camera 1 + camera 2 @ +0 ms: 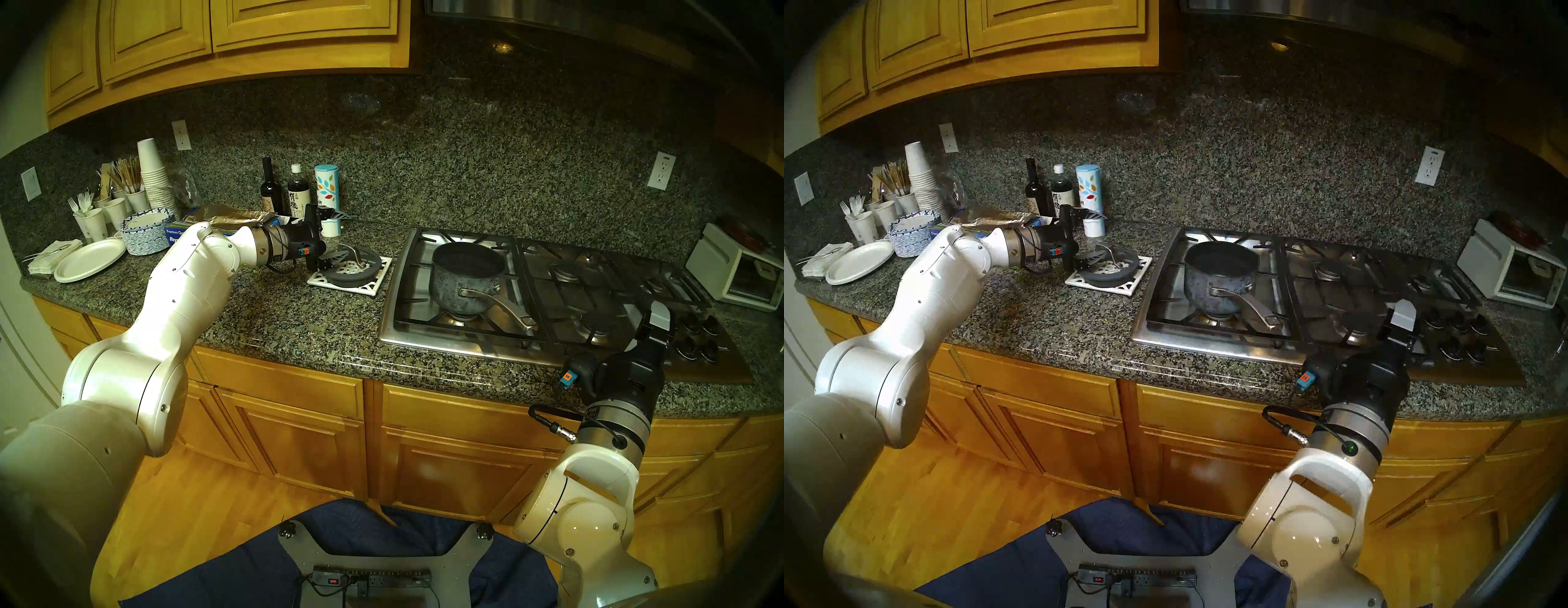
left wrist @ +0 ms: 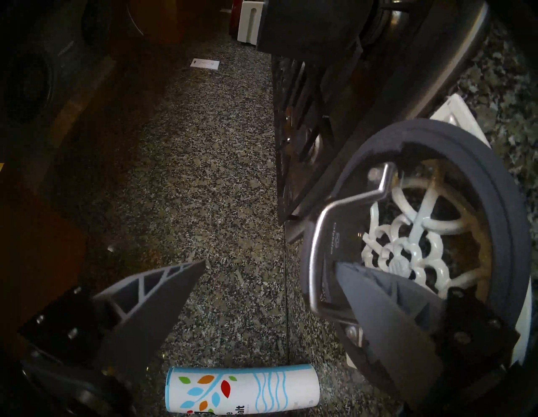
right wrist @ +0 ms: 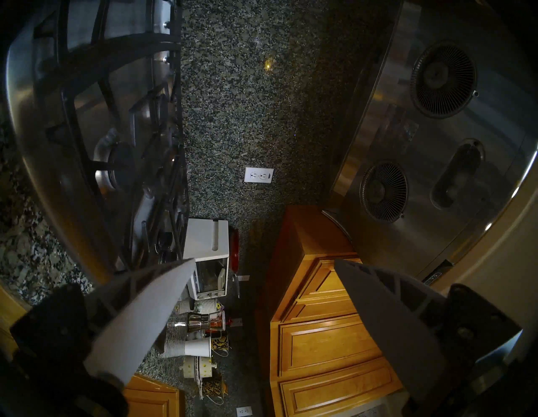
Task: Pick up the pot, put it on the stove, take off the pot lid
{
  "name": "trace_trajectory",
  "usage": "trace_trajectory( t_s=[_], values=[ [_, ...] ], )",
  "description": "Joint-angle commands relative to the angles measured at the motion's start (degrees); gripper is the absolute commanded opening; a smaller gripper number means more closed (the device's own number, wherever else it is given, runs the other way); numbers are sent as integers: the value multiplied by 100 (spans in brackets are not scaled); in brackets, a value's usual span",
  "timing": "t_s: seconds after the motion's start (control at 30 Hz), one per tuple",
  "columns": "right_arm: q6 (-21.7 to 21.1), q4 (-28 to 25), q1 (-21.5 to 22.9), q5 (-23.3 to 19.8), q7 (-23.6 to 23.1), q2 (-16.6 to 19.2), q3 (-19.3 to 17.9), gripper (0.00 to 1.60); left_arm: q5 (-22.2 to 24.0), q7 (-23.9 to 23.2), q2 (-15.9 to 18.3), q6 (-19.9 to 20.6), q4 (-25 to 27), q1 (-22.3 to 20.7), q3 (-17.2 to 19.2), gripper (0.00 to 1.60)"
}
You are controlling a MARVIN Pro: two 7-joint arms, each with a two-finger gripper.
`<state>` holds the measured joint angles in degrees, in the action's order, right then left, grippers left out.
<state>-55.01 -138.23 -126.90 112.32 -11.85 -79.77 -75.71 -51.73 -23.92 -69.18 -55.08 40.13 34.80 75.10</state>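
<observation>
Saucepan (image 1: 464, 278) sitting uncovered on the gas cooktop (image 1: 551, 297)

Left gripper (image 2: 269, 263) is hanging released at the glass lid (image 1: 350, 269), lying on the white trivet (image 1: 373, 278); right gripper (image 3: 263, 263) is idling open.

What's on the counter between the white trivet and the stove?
Nothing: only bare granite counter separates the trivet from the stove, clearest in the head views.

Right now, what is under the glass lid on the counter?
The lid rests on a white lattice trivet. Through the glass, the wrist view shows the trivet's scrollwork and dark counter between it. The lid's grey rim hides part of the trivet.
</observation>
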Motion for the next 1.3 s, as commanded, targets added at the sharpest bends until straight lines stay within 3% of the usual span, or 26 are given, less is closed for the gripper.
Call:
trace_trajectory(
  t_s=[0.0, 0.6, 1.27],
  values=[
    [1, -177, 24, 58, 138, 2, -10, 160, 48, 222, 213, 8, 523, -139, 71, 160],
    [1, -177, 20, 46, 147, 1, -10, 160, 160, 276, 633, 8, 1380, 237, 119, 160],
    [1, -177, 13, 36, 211, 3, -10, 160, 512, 150, 638, 8, 1661, 789, 81, 160]
  ],
)
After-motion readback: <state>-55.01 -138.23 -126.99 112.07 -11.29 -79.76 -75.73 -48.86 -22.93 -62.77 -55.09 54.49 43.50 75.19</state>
